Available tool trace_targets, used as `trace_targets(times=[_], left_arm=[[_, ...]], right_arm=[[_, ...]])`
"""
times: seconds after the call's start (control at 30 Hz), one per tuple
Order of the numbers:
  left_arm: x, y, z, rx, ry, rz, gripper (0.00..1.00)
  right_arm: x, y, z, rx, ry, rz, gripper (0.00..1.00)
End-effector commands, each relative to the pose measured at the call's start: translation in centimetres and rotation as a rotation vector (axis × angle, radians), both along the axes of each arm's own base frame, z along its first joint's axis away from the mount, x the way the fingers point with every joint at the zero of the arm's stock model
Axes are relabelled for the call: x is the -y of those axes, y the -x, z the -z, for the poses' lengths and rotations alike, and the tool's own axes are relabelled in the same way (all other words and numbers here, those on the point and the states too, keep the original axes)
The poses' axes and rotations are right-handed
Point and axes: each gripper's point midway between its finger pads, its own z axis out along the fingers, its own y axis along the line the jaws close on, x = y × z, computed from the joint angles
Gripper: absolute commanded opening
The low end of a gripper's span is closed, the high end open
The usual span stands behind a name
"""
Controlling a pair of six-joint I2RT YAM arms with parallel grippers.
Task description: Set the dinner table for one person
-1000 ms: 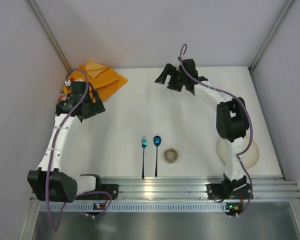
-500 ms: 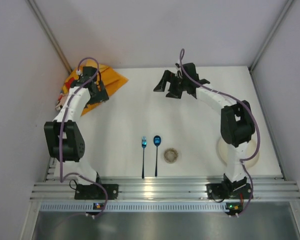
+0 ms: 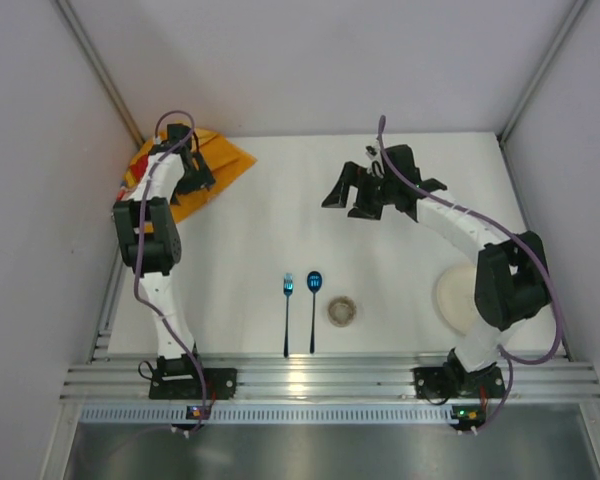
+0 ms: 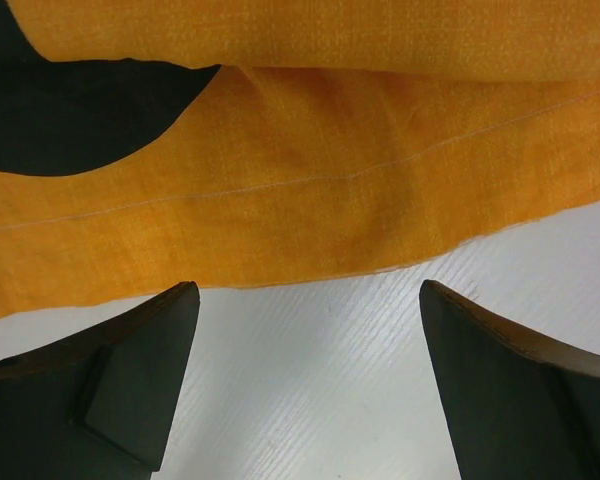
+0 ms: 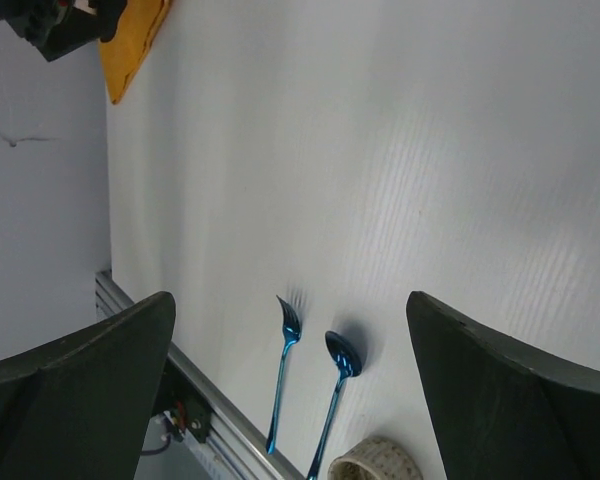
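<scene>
The white dinner table [image 3: 270, 230] carries a blue fork [image 3: 287, 312] and a blue spoon [image 3: 313, 305] side by side near the front rail, with a small woven ring [image 3: 343, 311] to their right. An orange placemat [image 3: 215, 160] with a black shape lies crumpled in the far left corner. My left gripper [image 3: 194, 183] is open and empty, low over the mat's near edge [image 4: 310, 200], fingers on either side of bare table [image 4: 308, 290]. My right gripper [image 3: 348, 197] is open and empty above the far middle. Its view shows the fork [image 5: 283, 375], spoon [image 5: 338, 385] and ring [image 5: 375, 462].
A white plate [image 3: 458, 298] lies at the right, partly hidden by the right arm. A ribbed aluminium rail [image 3: 330, 375] runs along the near edge. Grey walls close in the left, far and right sides.
My left arm has stretched further along the left wall, bringing its gripper down at the placemat's edge. My right gripper has moved right and a little nearer, and the elbow has swung right.
</scene>
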Motion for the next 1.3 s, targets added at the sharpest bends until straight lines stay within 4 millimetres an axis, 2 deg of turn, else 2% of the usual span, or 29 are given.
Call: trace_targets(times=[0.0, 0.1, 0.13, 0.2, 0.23, 0.33, 0.37, 0.4, 0.47, 0.5, 0.57, 0.6, 0.67, 0.73, 0.8, 0.83, 0.93, 0.97, 1.03, 1.07, 1.13, 1.17, 1.2, 1.23, 1.27], left_arm=[[-0.2, -3.9, -1.6, 0.131, 0.062, -0.02, 0.97], [0.4, -5.4, -1.1, 0.151, 0.098, -0.001, 0.97], [0.6, -5.4, 0.2, 0.127, 0.107, 0.0, 0.97], [0.6, -5.7, 1.0, 0.114, 0.115, -0.011, 0.95], [0.5, -5.5, 2.4, 0.085, 0.116, -0.017, 0.95], [0.3, -4.9, 3.9, 0.02, 0.108, -0.037, 0.92], [0.2, -4.5, 5.4, -0.019, 0.108, -0.044, 0.9], [0.2, -4.8, 5.2, -0.02, 0.109, -0.043, 0.84], [0.5, -4.3, 6.2, -0.053, 0.123, -0.04, 0.75], [0.6, -4.2, 6.4, -0.059, 0.129, -0.037, 0.6], [1.1, -4.3, 6.6, -0.059, 0.152, -0.03, 0.39], [1.3, -4.3, 6.9, -0.061, 0.165, -0.024, 0.23], [2.2, -4.6, 6.9, -0.053, 0.206, -0.003, 0.03], [3.1, -4.9, 6.4, -0.038, 0.242, 0.007, 0.0], [5.3, -5.7, 5.6, -0.004, 0.311, 0.031, 0.0], [7.3, -6.1, 4.7, 0.015, 0.341, 0.052, 0.0], [10.6, -7.4, 2.8, 0.074, 0.397, 0.064, 0.0], [14.7, -7.4, 2.1, 0.078, 0.423, 0.117, 0.0], [18.6, -8.1, -0.1, 0.128, 0.504, 0.119, 0.0], [22.4, -7.6, -1.0, 0.133, 0.545, 0.158, 0.0], [27.6, -7.5, -3.2, 0.178, 0.649, 0.198, 0.0], [32.4, -6.7, -5.3, 0.205, 0.729, 0.246, 0.11], [34.9, -6.4, -7.1, 0.229, 0.791, 0.291, 0.29], [38.2, -6.3, -9.8, 0.294, 0.868, 0.35, 0.73], [39.5, -6.2, -11.8, 0.333, 0.916, 0.384, 0.98]], right_arm=[[1.1, 1.5, -0.6, 0.019, 0.012, -0.006, 1.0], [1.5, 2.3, 0.1, 0.005, 0.028, -0.017, 1.0], [1.5, 2.5, 0.3, -0.002, 0.033, -0.023, 1.0], [1.7, 2.6, 0.6, -0.003, 0.046, -0.031, 1.0], [1.7, 2.6, 0.8, -0.007, 0.052, -0.033, 1.0], [1.8, 2.5, 1.0, -0.014, 0.058, -0.037, 1.0], [1.8, 2.5, 1.2, -0.017, 0.06, -0.038, 1.0], [1.9, 2.3, 1.2, -0.017, 0.059, -0.037, 1.0], [2.0, 2.1, 1.6, -0.029, 0.059, -0.039, 1.0], [2.0, 2.1, 1.7, -0.031, 0.057, -0.04, 1.0], [2.0, 2.0, 1.9, -0.044, 0.054, -0.041, 1.0], [2.0, 1.8, 1.9, -0.046, 0.054, -0.039, 1.0], [1.9, 1.6, 2.1, -0.054, 0.051, -0.039, 1.0], [1.9, 1.4, 2.1, -0.059, 0.046, -0.037, 1.0], [1.9, 1.2, 2.3, -0.067, 0.044, -0.035, 1.0], [1.8, 1.1, 2.6, -0.076, 0.046, -0.034, 1.0], [1.9, 0.9, 2.8, -0.081, 0.047, -0.028, 1.0], [2.0, 0.9, 2.9, -0.083, 0.051, -0.023, 1.0], [2.3, 0.8, 3.1, -0.087, 0.062, -0.006, 1.0], [2.7, 0.7, 3.1, -0.088, 0.065, 0.004, 1.0], [3.2, 0.8, 3.5, -0.092, 0.078, 0.018, 1.0], [3.5, 0.8, 3.5, -0.088, 0.083, 0.024, 1.0], [3.6, 0.7, 3.7, -0.089, 0.088, 0.027, 1.0], [3.7, 0.8, 3.8, -0.097, 0.092, 0.032, 1.0], [3.7, 0.8, 3.9, -0.099, 0.091, 0.031, 1.0]])
